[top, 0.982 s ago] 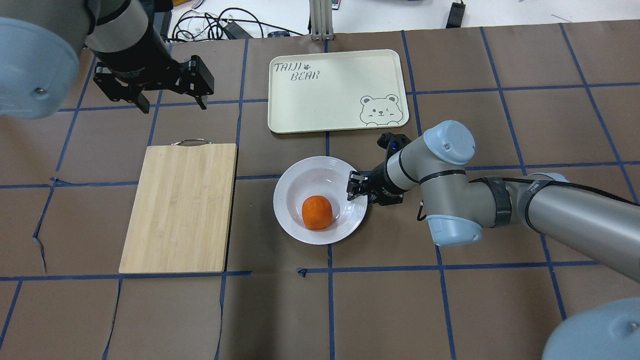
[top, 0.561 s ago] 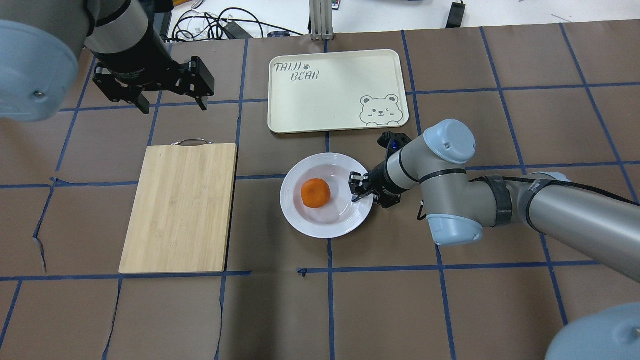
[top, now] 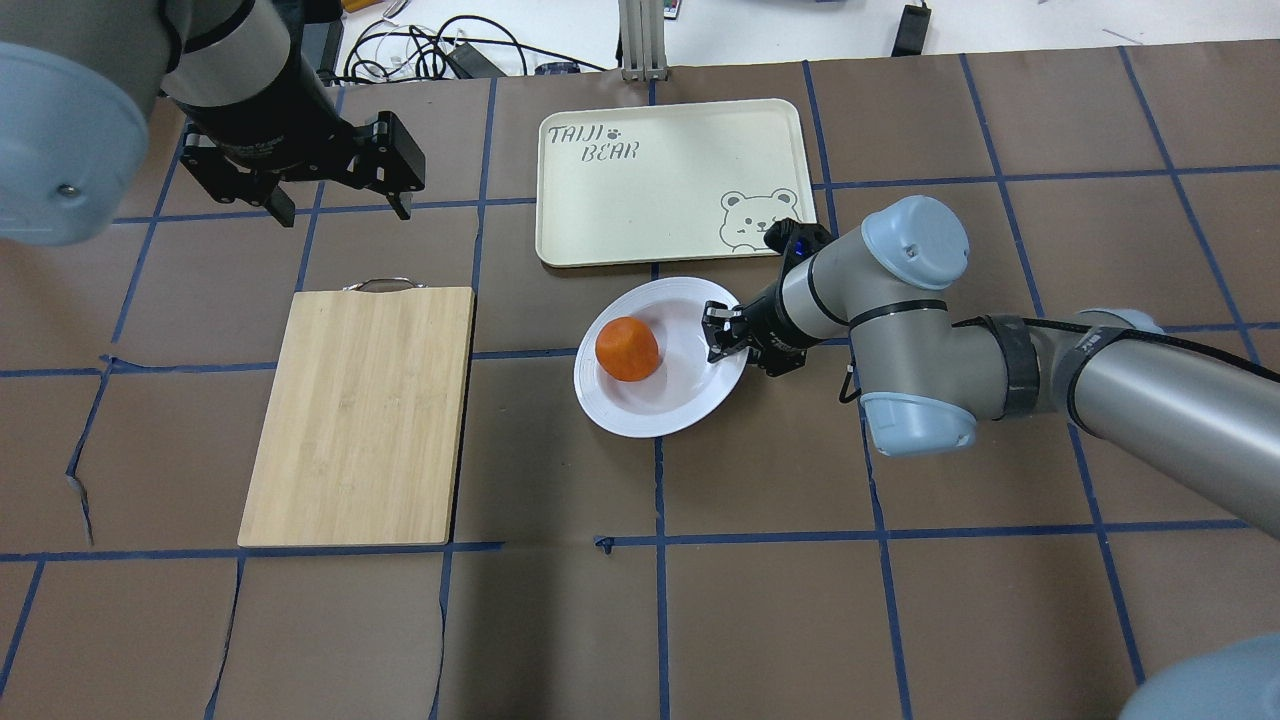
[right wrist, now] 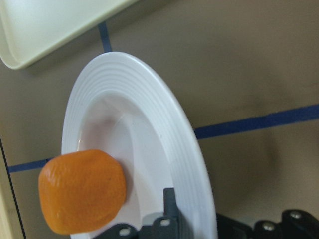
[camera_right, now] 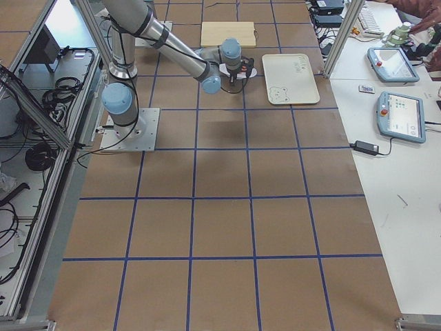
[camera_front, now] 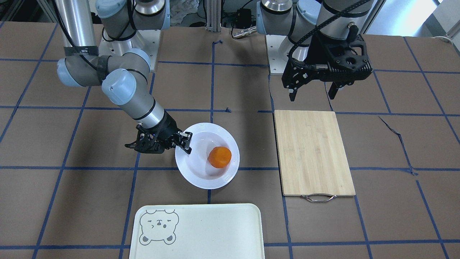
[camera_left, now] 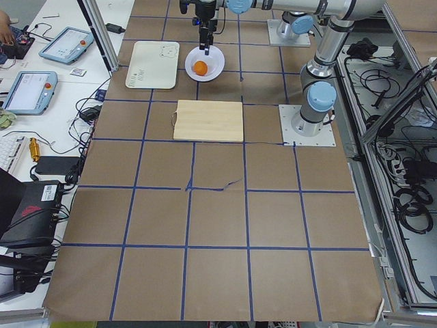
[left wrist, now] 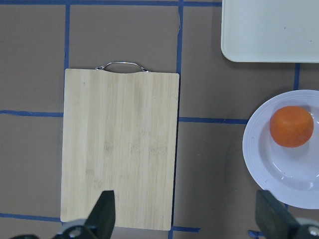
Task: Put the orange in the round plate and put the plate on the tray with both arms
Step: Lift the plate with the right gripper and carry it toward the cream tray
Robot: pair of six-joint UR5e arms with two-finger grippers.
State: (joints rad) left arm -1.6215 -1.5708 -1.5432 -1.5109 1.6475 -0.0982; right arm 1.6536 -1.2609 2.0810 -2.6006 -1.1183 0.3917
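Overhead exterior shows the right arm [top: 890,320] with jaws clamped on the rim of the plate [top: 650,408], the orange [top: 627,349] in the plate just beyond their tips, the tray [top: 660,190] close by. The left arm [top: 235,60] hangs with jaws spread wide.

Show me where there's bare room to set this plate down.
The tray is bare across its whole surface, just beyond the round plate. The cutting board is free too, as is the table between board and plate. Crowded: the rim where the right gripper pinches it, with the orange inside the plate.
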